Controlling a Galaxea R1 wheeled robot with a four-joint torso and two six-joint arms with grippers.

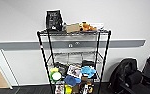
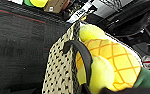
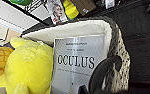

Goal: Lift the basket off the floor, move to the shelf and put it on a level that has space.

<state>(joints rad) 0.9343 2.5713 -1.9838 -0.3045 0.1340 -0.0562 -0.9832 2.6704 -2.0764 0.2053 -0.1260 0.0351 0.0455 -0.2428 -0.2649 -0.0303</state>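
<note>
The small cream-beige woven basket [image 2: 62, 67], holding a yellow plush toy [image 3: 28, 65], seems carried above the dark grey carpet floor [image 2: 18, 47]; pincer state I cannot tell; the tall black wire shelf [image 1: 73, 32] fills mid-frame; its second level [image 1: 74, 55] needs raising.

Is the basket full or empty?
Full. The basket holds a yellow plush toy and a grey Oculus book.

Of the left gripper [image 2: 108, 90] a smooth, matte black edge shows, and the right gripper [image 3: 84, 89] shows alike — dark, rounded, plain.
</note>
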